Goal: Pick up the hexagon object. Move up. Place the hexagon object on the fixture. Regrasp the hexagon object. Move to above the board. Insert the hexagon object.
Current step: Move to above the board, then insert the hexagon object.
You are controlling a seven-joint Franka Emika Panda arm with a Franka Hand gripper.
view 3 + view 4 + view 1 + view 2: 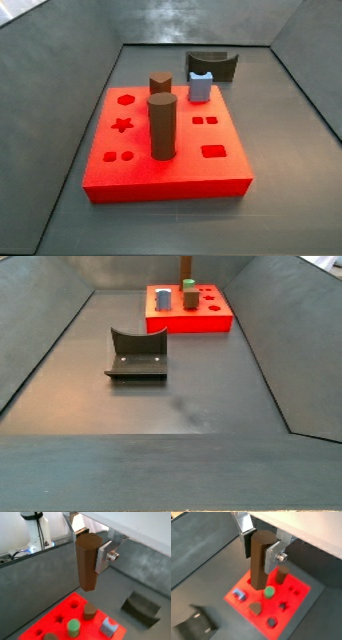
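Note:
In both wrist views my gripper [87,549] [259,552] is shut on the hexagon object [86,567] [258,564], a slim dark brown peg held upright by its upper part between the silver fingers [102,556]. Its lower end hangs over the red board [63,618] [298,587]. The peg and the gripper are out of both side views. The fixture [140,609] [194,626] [211,65] [136,353] stands bare beside the board.
On the board [160,175] stand a thick round brown cylinder [163,125] [282,574], a short pointed brown peg [160,84] [255,608], a green peg [73,628] [270,591] and a light blue block [201,87] [110,628]. Grey walls enclose the floor.

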